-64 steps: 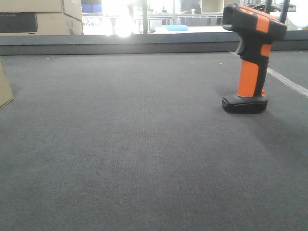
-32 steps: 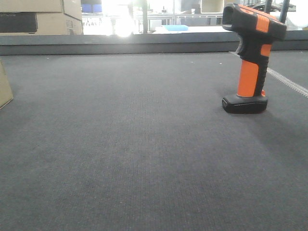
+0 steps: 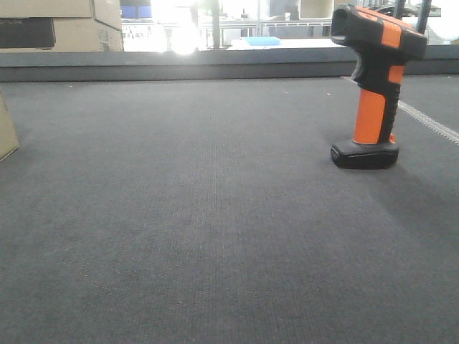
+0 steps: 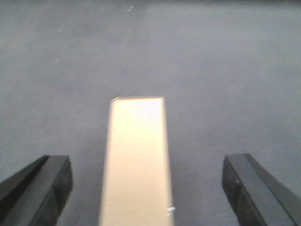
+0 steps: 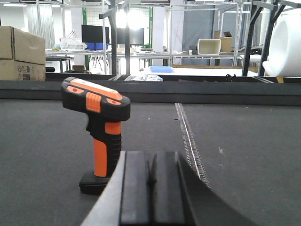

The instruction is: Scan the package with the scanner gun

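The scanner gun (image 3: 373, 86) stands upright on its flat black base at the right of the dark mat, its head pointing left. In the right wrist view the scanner gun (image 5: 101, 129) is just ahead and to the left of my right gripper (image 5: 151, 157), which is shut on nothing and not touching it. Only a tan corner of the package (image 3: 6, 132) shows at the left edge. Seen from the left wrist, the package (image 4: 137, 155) is a narrow tan face lying between the wide-apart fingers of my open left gripper (image 4: 146, 162), clear of both fingers.
Cardboard boxes with a black printed panel (image 3: 50, 25) stand beyond the table at the back left. A raised dark ledge (image 3: 215, 64) runs along the mat's far edge. A pale stitched seam (image 5: 188, 136) crosses the mat right of the scanner. A large white roll (image 5: 284, 44) stands at the far right.
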Robot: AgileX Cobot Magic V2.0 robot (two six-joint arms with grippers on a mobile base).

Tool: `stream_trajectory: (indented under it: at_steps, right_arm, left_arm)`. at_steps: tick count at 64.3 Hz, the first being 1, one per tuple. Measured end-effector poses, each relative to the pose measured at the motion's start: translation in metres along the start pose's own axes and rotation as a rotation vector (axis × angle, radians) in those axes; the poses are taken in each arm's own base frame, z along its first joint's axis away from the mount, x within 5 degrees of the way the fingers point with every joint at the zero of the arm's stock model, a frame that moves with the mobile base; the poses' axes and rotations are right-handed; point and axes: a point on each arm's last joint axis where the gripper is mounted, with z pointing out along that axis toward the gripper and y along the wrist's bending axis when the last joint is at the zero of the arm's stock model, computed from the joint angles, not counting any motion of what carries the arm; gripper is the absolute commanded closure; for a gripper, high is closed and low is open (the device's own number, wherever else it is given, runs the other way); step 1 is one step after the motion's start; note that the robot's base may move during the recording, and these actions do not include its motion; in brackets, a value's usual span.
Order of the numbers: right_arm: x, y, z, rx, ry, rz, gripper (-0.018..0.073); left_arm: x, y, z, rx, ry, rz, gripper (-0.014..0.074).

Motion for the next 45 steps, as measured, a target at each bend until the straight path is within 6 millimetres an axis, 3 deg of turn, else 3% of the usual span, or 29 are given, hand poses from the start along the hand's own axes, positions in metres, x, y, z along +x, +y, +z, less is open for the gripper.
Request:
stream_trajectory:
  at_steps: [25, 45]
  right_arm:
    - [0.000, 0.000, 0.000, 0.000, 0.000, 0.000, 0.0721]
    - [0.000, 0.000, 0.000, 0.000, 0.000, 0.000, 0.0721]
  left_arm:
    - [0.017, 0.002, 0.016, -0.003, 0.178, -0.007, 0.0025]
    - [0.038, 0.002, 0.045, 0.000, 0.362, -0.006, 0.0025]
